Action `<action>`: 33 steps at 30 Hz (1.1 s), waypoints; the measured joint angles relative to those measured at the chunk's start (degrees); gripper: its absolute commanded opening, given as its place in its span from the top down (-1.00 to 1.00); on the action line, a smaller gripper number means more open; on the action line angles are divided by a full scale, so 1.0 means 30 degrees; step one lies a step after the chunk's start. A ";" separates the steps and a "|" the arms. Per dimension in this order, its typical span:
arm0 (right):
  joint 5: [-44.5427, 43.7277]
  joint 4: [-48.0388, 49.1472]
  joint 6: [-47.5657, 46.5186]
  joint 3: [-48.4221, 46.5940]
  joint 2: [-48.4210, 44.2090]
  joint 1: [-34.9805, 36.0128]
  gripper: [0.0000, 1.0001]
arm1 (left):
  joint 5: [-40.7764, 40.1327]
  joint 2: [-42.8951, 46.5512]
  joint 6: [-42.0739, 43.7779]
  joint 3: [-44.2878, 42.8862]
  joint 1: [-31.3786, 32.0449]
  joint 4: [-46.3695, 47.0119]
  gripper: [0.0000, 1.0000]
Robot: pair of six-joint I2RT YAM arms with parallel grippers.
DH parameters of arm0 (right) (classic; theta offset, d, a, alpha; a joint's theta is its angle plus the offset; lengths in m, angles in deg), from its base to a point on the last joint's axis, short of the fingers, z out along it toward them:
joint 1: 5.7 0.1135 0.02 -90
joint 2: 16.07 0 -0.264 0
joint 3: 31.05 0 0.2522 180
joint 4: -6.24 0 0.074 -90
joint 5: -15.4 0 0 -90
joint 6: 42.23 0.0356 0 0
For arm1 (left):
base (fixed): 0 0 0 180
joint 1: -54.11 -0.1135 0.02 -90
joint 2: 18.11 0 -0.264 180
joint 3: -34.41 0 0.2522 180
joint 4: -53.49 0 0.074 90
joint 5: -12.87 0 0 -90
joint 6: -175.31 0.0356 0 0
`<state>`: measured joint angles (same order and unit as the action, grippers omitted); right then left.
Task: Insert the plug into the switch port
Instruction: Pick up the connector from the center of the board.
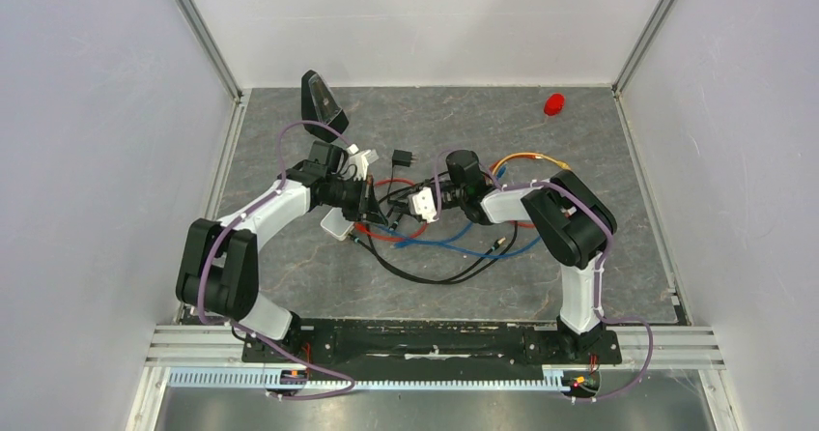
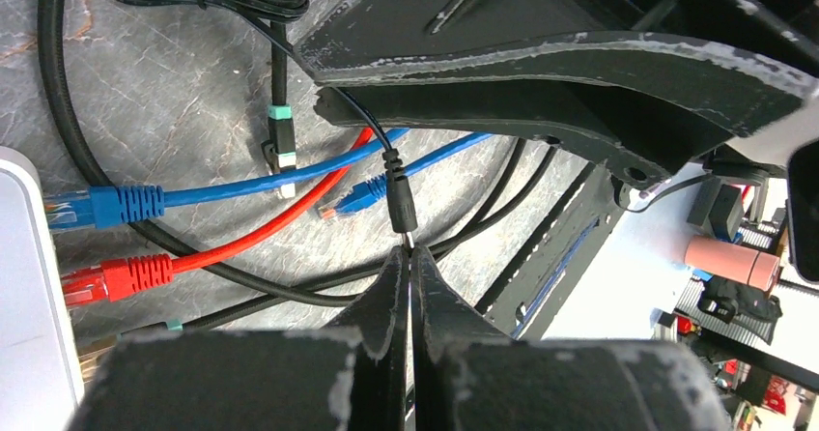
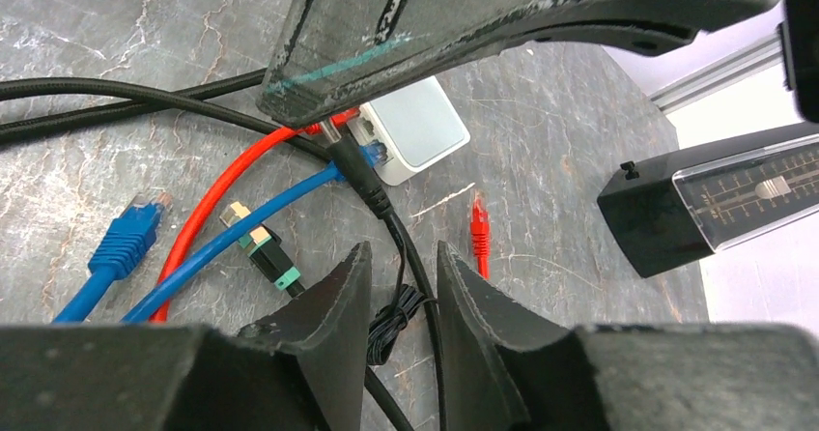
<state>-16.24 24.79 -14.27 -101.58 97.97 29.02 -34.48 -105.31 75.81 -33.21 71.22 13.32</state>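
The plug (image 2: 399, 197) is a black barrel plug on a thin black cord. My left gripper (image 2: 409, 253) is shut on its metal tip, above the table. In the right wrist view the same plug (image 3: 355, 172) hangs just in front of the switch, a small pale box (image 3: 417, 128) with a blue and a red cable in its edge. Its port face is partly hidden by the left finger (image 3: 464, 25). My right gripper (image 3: 404, 259) stands open, its jaws on either side of the plug's black cord without touching it. From above, both grippers meet near the box (image 1: 336, 224).
A black wedge-shaped device (image 1: 324, 102) stands at the back left. Loose blue, red and black cables (image 1: 454, 252) lie tangled mid-table, with a green-tipped connector (image 3: 263, 253) and a loose red plug (image 3: 478, 230). A red object (image 1: 553, 104) sits far back right.
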 measured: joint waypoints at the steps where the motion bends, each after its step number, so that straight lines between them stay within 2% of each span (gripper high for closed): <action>1: 0.0015 -0.0007 0.0000 0.0000 -0.0036 0.0000 0.37 | -0.0029 -0.0058 0.0000 -0.0015 0.0000 -0.0044 0.95; 19: 0.0379 -0.0969 -0.0729 -0.0007 -0.0576 0.0299 0.46 | -0.0095 -0.0444 0.0007 -0.0204 -0.0022 -0.0175 0.96; 22: 0.0423 -0.1115 -0.0940 -0.0007 -0.0758 0.0357 0.59 | -0.0095 -0.0459 0.0007 -0.0204 -0.0022 -0.0175 0.95; 26: 0.0517 -0.1253 -0.1209 -0.0007 -0.0925 0.0372 1.00 | -0.0095 -0.0532 0.0000 -0.0211 -0.0058 -0.0175 0.96; 27: 0.0546 -0.1348 -0.1268 -0.0007 -0.0933 0.0372 1.00 | -0.0095 -0.0561 0.0007 -0.0211 -0.0066 -0.0175 0.95; 29: 0.0576 -0.1537 -0.1428 -0.0007 -0.0962 0.0364 1.00 | -0.0095 -0.0597 0.0000 -0.0211 -0.0153 -0.0175 0.85; 33: 0.0488 -0.1836 -0.1727 -0.0036 -0.0998 0.0357 1.00 | -0.0335 -0.0597 -0.0022 -0.0226 -0.0328 -0.0175 0.35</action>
<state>-14.77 19.28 -19.45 -101.69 94.98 30.09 -35.48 -107.10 75.74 -33.89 70.23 12.79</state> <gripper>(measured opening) 0.011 0.176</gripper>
